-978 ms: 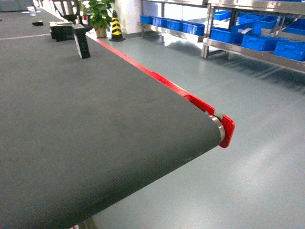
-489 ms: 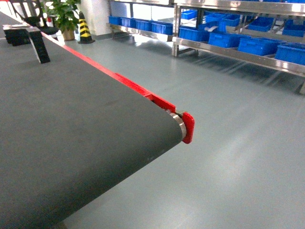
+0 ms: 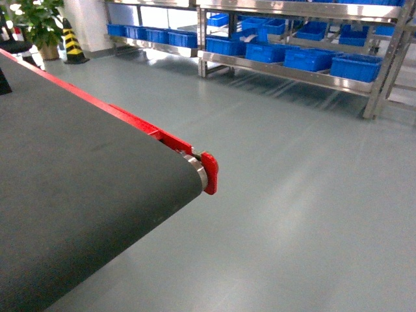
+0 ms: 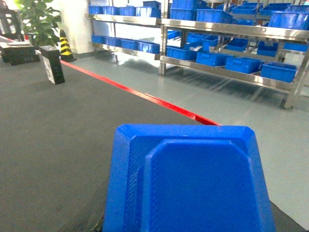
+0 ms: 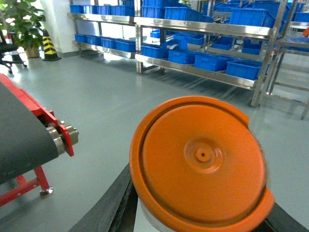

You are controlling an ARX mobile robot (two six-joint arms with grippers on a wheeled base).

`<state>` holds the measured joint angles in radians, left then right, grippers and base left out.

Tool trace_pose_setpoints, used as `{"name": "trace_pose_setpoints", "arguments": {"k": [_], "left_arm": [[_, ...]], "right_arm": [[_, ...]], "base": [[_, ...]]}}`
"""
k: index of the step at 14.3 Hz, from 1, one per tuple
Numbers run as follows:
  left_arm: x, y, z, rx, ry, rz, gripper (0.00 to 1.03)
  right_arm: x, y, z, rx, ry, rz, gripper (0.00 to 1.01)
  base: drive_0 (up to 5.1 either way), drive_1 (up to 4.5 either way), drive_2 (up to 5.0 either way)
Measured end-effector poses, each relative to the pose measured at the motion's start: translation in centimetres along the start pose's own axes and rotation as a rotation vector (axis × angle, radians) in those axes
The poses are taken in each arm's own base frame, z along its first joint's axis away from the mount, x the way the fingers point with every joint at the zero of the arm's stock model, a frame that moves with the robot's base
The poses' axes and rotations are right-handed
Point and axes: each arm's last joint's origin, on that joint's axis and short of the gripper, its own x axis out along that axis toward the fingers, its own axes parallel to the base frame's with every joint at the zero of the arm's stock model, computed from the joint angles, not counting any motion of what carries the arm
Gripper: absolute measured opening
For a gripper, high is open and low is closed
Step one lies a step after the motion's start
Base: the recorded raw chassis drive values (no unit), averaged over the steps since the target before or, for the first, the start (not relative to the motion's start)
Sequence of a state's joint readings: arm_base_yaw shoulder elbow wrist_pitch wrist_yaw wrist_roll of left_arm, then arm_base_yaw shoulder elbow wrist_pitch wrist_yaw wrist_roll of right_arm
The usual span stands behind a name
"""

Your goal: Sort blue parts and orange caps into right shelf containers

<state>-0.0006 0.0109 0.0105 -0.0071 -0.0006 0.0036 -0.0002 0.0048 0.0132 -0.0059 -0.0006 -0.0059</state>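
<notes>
So the head view looks across the dark conveyor belt point(image 3: 78, 195) with its red side rail point(image 3: 149, 130) and the red end cap point(image 3: 209, 173) by the roller, then over grey-green floor point(image 3: 312, 214) toward the steel shelving point(image 3: 292, 71) along the far wall. The right shelf containers point(image 3: 312, 58), bright blue open-top crates, sit in rows on the lower shelf and the one above it, well apart from the belt. No arm shows in that view at all. Over on the left wrist view, a blue part point(image 4: 188, 179) fills the bottom of the frame, a chunky blue plastic piece with bevelled corners and a raised inner panel, right up against the camera above the belt. The left gripper is closed on it. Same story on the right wrist view: an orange cap point(image 5: 200, 162), round with a little boss in the middle and a tab at the rim, blocks the lower frame, and the right gripper is closed on it. Further back there's a potted plant point(image 3: 39, 23), a yellow-and-black striped cone point(image 3: 71, 42), and a small black box point(image 4: 52, 70) standing on the belt.
</notes>
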Motion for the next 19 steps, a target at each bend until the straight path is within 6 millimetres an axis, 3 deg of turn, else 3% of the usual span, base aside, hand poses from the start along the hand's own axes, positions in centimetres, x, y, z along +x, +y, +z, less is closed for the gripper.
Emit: {"name": "trace_pose_setpoints", "arguments": {"k": [19], "left_arm": [[0.0, 0.0, 0.0, 0.0, 0.0, 0.0, 0.43]], "right_arm": [[0.0, 0.0, -0.01, 0.0, 0.001, 0.0, 0.44]], "base": [[-1.6, -1.63, -1.6]]}}
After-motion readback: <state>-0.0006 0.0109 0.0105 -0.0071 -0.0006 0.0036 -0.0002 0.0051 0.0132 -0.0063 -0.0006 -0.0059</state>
